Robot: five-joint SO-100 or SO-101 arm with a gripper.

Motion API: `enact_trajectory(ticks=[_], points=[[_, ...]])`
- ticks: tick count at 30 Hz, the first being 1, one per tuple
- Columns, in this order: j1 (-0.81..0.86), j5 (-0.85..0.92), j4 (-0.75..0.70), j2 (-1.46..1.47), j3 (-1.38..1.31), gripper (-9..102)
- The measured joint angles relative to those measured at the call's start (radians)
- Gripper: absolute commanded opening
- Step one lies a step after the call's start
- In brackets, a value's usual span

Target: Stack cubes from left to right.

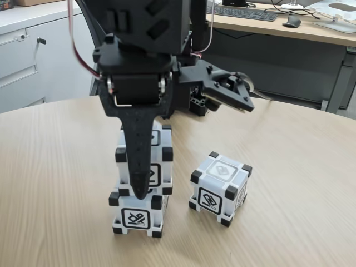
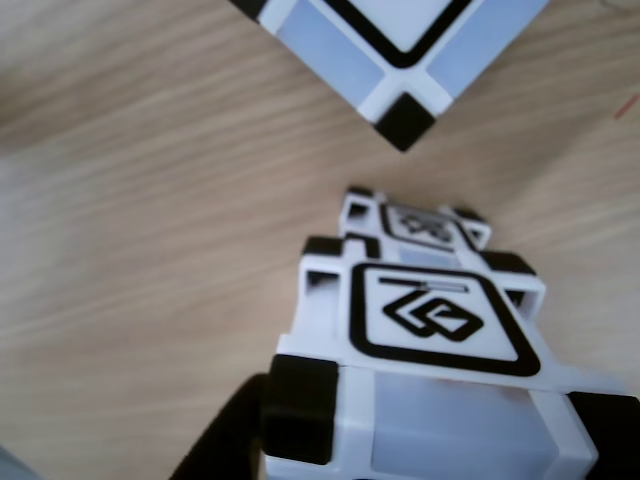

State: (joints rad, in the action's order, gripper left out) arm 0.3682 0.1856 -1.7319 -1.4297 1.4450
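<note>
Arm reaching straight down, fingers [image 1: 140, 186] clamped on raised cube [image 1: 158, 158], bottom cube [image 1: 136, 214] directly beneath, third cube [image 1: 219, 188] right on desk [image 1: 289, 183]

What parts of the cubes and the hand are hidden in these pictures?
- Upper cube: in the fixed view, a black finger covers much of its front.
- Hand's grip: the fixed view doesn't show whether it clamps that cube.
- Third cube: the top edge of the other view cuts it off.
- Bottom cube: there, mostly behind the upper one.

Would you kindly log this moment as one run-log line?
pincer: down at upper cube, grip unclear | upper cube: atop bottom cube, offset | third cube: alone on table, right in fixed view
</note>
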Motion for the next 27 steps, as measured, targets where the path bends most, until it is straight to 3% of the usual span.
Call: enact_trajectory(ticks=[27], points=[[-0.005,-0.035,0.0,-0.086,0.003,41]])
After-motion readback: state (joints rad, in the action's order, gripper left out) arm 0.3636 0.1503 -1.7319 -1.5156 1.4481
